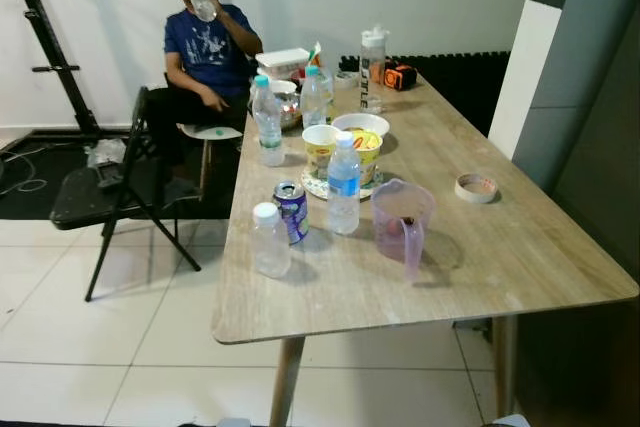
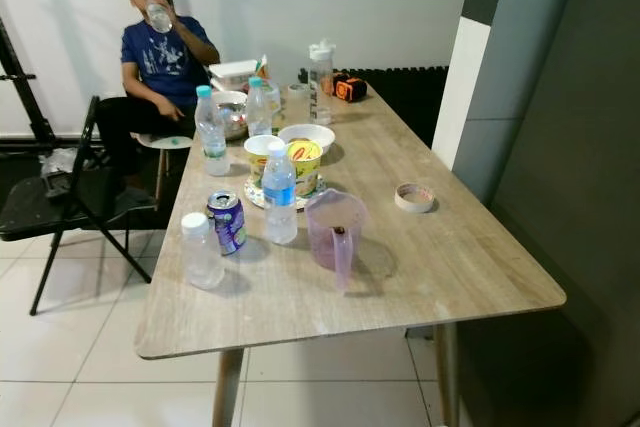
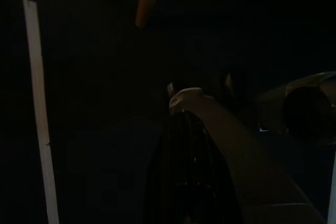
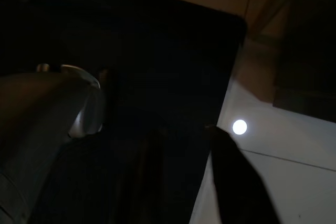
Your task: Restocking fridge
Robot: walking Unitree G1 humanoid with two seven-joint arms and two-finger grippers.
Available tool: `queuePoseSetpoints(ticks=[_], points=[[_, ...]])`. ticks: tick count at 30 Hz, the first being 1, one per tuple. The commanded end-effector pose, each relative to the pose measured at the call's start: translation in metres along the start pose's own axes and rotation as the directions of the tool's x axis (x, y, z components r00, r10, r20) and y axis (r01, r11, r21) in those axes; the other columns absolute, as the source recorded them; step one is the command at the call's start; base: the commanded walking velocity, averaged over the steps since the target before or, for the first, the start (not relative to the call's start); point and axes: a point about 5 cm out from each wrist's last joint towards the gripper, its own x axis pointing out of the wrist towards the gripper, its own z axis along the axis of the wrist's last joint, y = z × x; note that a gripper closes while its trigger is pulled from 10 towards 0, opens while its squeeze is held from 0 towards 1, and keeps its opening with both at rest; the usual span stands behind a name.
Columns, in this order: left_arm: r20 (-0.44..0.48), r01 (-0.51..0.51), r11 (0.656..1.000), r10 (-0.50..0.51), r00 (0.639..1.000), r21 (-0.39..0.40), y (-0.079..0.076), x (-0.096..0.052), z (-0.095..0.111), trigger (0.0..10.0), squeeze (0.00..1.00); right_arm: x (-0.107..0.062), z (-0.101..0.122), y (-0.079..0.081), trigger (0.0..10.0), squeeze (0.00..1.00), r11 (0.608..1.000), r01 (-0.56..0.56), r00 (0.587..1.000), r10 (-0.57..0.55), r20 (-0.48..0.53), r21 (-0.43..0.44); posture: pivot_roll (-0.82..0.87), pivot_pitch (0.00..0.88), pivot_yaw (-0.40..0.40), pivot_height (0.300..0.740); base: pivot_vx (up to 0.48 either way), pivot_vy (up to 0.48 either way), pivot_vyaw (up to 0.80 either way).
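Note:
A light wooden table [image 1: 520, 257] stands in front of me with drinks on it. Nearest its front edge are a small clear bottle with a white cap [image 1: 270, 240] and a purple can [image 1: 291, 211]. Just behind them stand a water bottle with a blue label [image 1: 343, 185] and a translucent purple jug [image 1: 402, 219]. Two more water bottles [image 1: 267, 121] [image 1: 314, 98] and a tall clear flask [image 1: 372, 70] stand further back. Both arms hang idle below the table. The left gripper [image 3: 184, 124] and the right gripper [image 4: 184, 140] are dark shapes in their wrist views.
Yellow noodle cups [image 1: 320, 150] and a white bowl [image 1: 361, 127] sit mid-table, and a tape roll [image 1: 476, 188] lies to the right. A seated person [image 1: 205, 47] drinks from a bottle at the far left corner. A black folding chair [image 1: 110, 187] stands on the tiled floor to the left. A grey wall [image 1: 590, 147] is close on the right.

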Motion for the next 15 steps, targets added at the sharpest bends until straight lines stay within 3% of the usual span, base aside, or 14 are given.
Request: queuePoseSetpoints(ticks=[1,5,8,10,15], points=[[0.000,-0.010,1.000,0.010,1.000,0.000,0.003,0.000,0.001,10.0,0.00,0.001,0.004,0.001,10.0,1.00,1.000,0.000,1.000,0.000,0.019,0.015,-0.10,0.000,0.007,0.740,0.000,0.000,0.00],[0.002,-0.010,1.000,0.010,1.000,-0.002,0.003,0.000,0.002,10.0,0.00,0.000,0.005,0.001,10.0,1.00,0.998,-0.028,0.999,0.026,0.040,0.060,-0.10,0.000,0.008,0.740,0.000,0.000,0.00],[0.002,-0.010,1.000,0.010,1.000,-0.002,0.003,0.000,0.001,10.0,0.00,0.000,0.010,0.003,10.0,1.00,0.991,-0.095,0.993,0.088,0.076,0.098,-0.10,0.000,0.008,0.740,0.000,0.000,0.00],[0.001,-0.010,1.000,0.010,1.000,-0.005,0.003,0.000,0.001,10.0,0.00,0.000,0.018,0.007,10.0,1.00,0.970,-0.198,0.974,0.179,0.138,0.140,-0.10,0.000,0.008,0.740,0.000,0.000,0.00],[0.001,-0.009,1.000,0.009,1.000,-0.007,0.003,-0.001,0.000,10.0,0.00,-0.001,0.024,0.009,10.0,1.00,0.950,-0.278,0.951,0.251,0.179,0.141,-0.10,0.000,0.009,0.740,0.000,0.000,0.00]])
